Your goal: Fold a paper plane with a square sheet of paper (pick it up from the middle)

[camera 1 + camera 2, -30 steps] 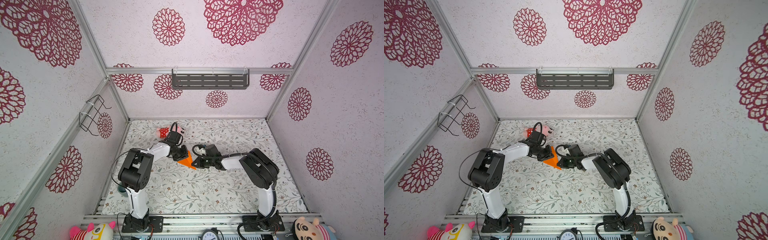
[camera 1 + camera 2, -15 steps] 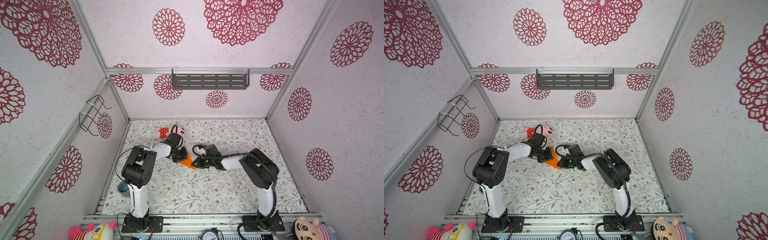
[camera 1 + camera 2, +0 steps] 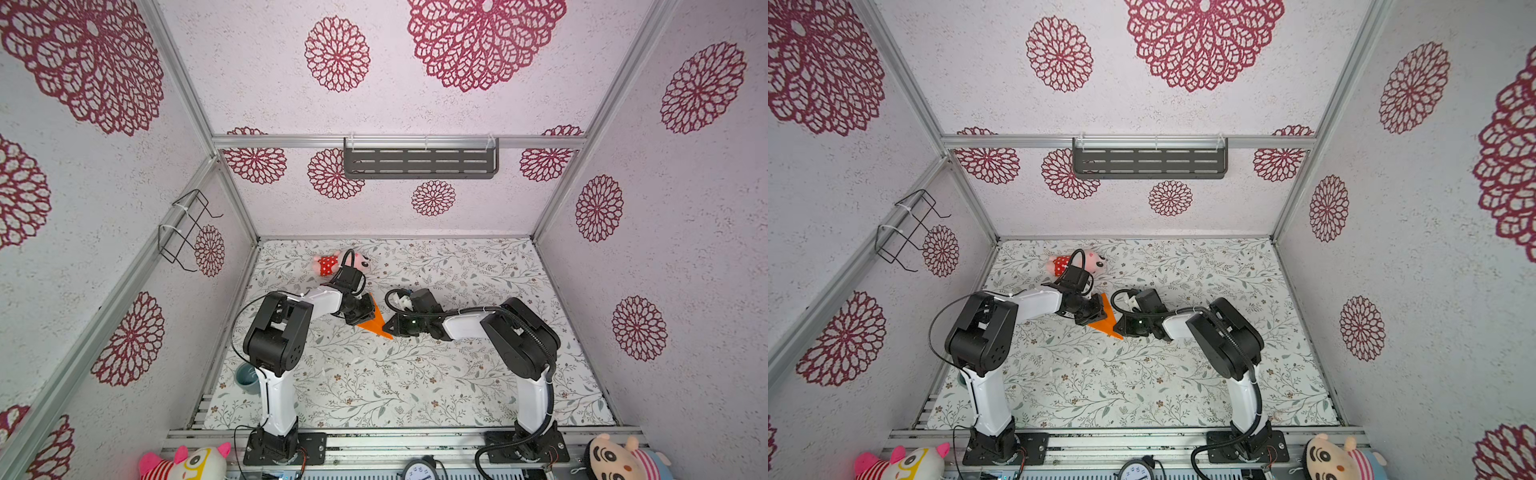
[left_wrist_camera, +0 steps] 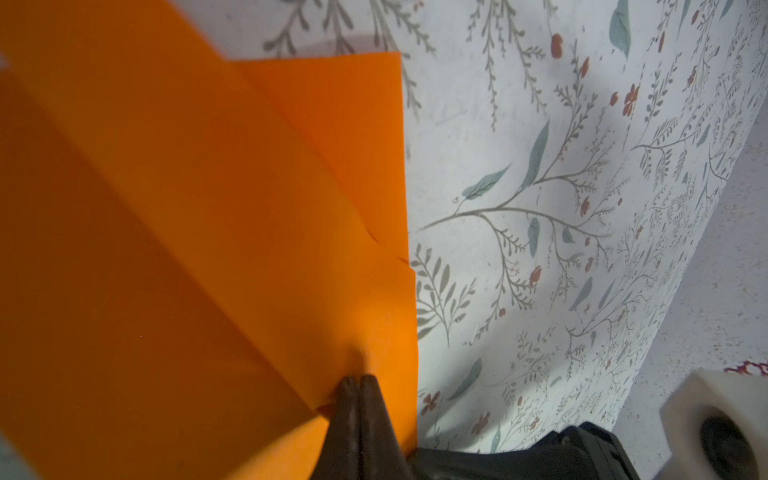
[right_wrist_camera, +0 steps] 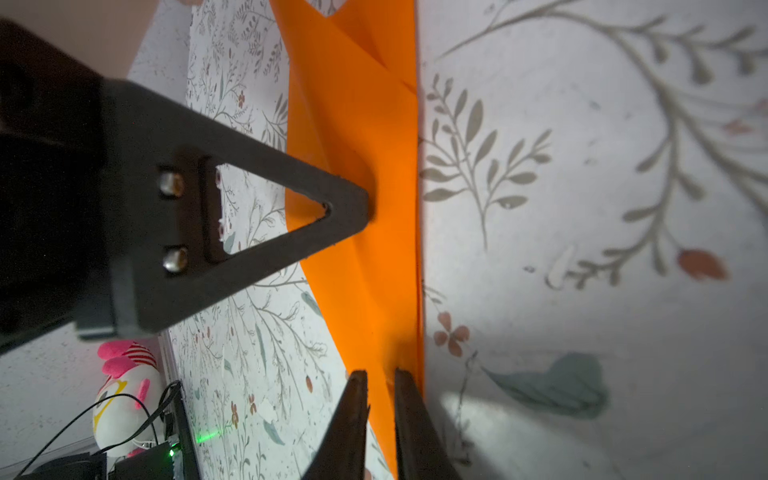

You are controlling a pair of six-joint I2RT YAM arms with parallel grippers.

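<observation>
The square sheet of paper, bright orange, is folded into a narrow pointed paper plane (image 3: 375,323) (image 3: 1106,321) at mid-mat between both grippers. My left gripper (image 3: 366,311) (image 3: 1098,311) comes in from the left. Its fingertips are pressed together on a fold near the plane's wide end (image 4: 208,208), gripper (image 4: 355,384). My right gripper (image 3: 390,326) (image 3: 1121,328) is at the pointed end. Its jaws straddle the paper (image 5: 374,270) with a narrow gap, gripper (image 5: 380,376). The left gripper's finger (image 5: 353,203) shows against the paper's side.
A pink plush toy (image 3: 332,264) (image 3: 1063,262) in red dotted shorts lies just behind the left wrist. A teal cup (image 3: 245,376) stands at the mat's left edge by the left arm's base. Plush toys (image 3: 187,461) (image 3: 619,457) sit beyond the front rail.
The right gripper's jaws have parted a little around the paper's tip. The left arm's elbow has shifted slightly. The paper stays in place.
</observation>
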